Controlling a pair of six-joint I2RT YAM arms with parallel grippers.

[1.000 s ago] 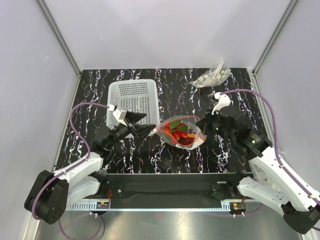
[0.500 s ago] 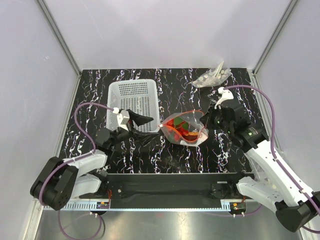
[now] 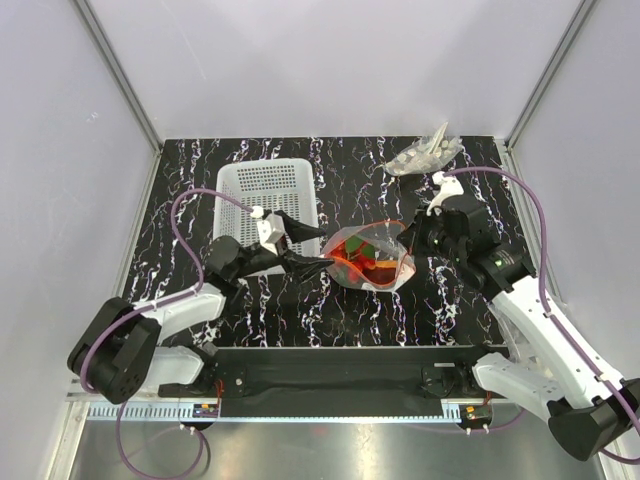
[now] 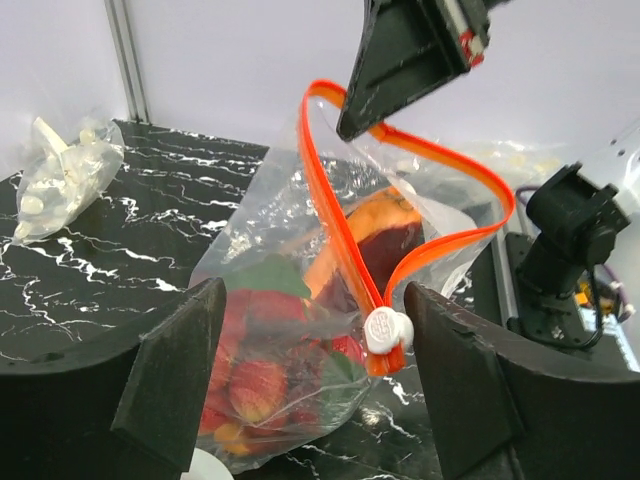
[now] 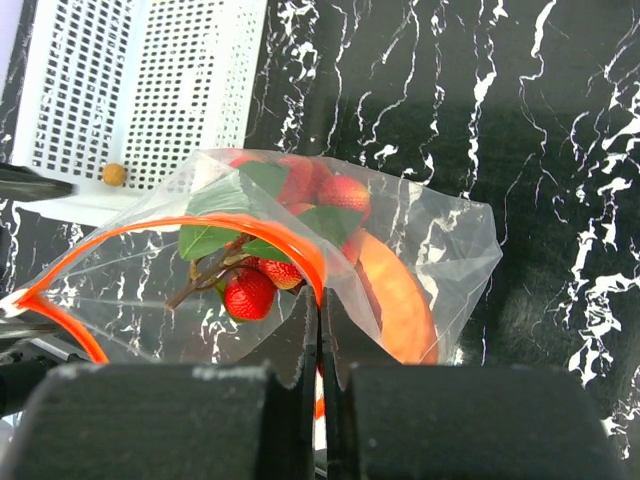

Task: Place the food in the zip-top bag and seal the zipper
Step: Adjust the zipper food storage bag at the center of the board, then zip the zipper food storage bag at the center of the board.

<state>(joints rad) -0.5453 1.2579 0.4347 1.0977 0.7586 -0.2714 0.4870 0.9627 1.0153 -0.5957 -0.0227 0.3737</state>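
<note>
Pinching the zipper [image 5: 200,226], right tool [image 5: 320,302]; left tool [image 4: 315,340] gapes nearby.

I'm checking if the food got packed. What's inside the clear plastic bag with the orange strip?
Inside the clear plastic zip-top bag: red toy strawberries, green leaves and a long orange-red piece. Pieces underneath the pile are covered, so the count is unclear.

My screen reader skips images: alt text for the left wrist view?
A clear plastic zip-top bag of red and green toy food, its orange-red zipper strip gaping open. The right gripper pinches the far rim; the open left gripper flanks it.
</note>
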